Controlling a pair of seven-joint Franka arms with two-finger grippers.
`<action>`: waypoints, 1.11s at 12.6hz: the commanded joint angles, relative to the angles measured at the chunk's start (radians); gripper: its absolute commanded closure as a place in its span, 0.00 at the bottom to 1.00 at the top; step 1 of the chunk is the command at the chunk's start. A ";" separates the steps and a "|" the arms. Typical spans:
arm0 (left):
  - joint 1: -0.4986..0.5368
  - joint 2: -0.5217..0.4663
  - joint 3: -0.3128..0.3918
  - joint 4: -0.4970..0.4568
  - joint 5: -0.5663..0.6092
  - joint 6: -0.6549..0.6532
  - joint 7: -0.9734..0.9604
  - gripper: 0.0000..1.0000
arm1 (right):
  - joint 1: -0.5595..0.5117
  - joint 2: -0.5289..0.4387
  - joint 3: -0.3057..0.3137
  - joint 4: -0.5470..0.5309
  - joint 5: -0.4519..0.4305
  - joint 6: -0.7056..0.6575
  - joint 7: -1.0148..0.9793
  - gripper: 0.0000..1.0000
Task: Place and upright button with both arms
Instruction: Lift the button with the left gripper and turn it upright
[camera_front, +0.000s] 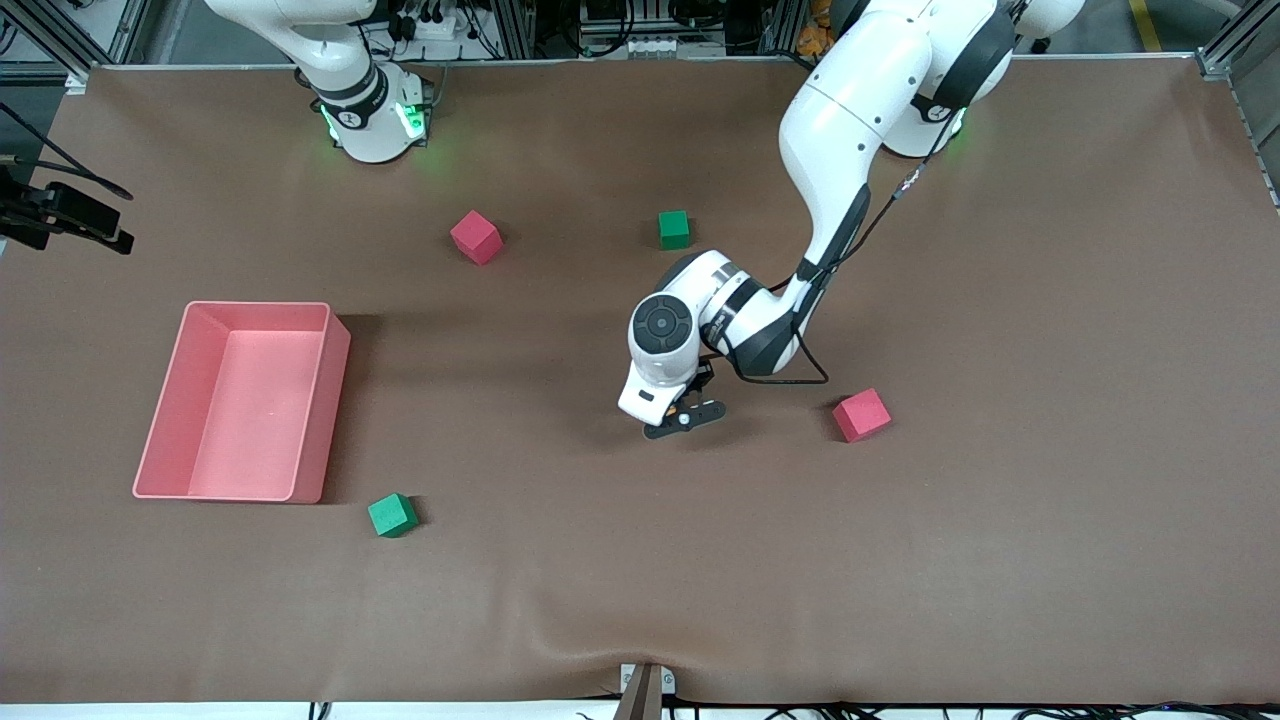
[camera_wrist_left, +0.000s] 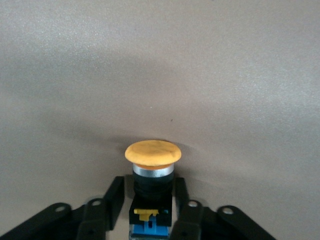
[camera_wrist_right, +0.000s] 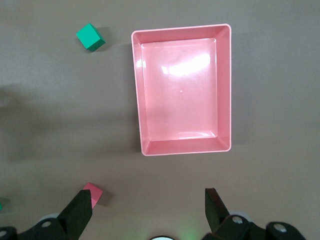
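The button (camera_wrist_left: 152, 152) lies on its side on the brown table, its round orange cap pointing away from the left wrist. Its black and blue body sits between the left gripper's fingers. My left gripper (camera_wrist_left: 148, 187) is down at the table near the middle (camera_front: 685, 418), jaws narrowed closely around the button's body with a thin gap still showing on one side. In the front view the hand hides the button. My right gripper (camera_wrist_right: 146, 197) hangs high near its own base, open and empty, over bare table beside the pink bin.
A pink bin (camera_front: 335, 400) stands toward the right arm's end of the table. A red cube (camera_front: 861, 415) lies beside the left gripper. A green cube (camera_front: 674, 229) and another red cube (camera_front: 475, 237) lie nearer the bases. A second green cube (camera_front: 392, 515) sits by the bin's near corner.
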 joint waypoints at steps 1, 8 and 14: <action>-0.005 -0.001 0.004 0.010 0.026 0.010 -0.008 1.00 | 0.012 0.015 -0.004 0.039 -0.002 -0.017 0.008 0.00; -0.052 -0.099 0.018 0.015 0.091 -0.044 -0.035 1.00 | 0.029 0.015 -0.002 0.041 0.038 0.001 0.020 0.00; -0.187 -0.111 0.036 0.015 0.355 -0.142 -0.579 1.00 | 0.009 0.012 -0.014 0.073 0.083 -0.010 0.019 0.00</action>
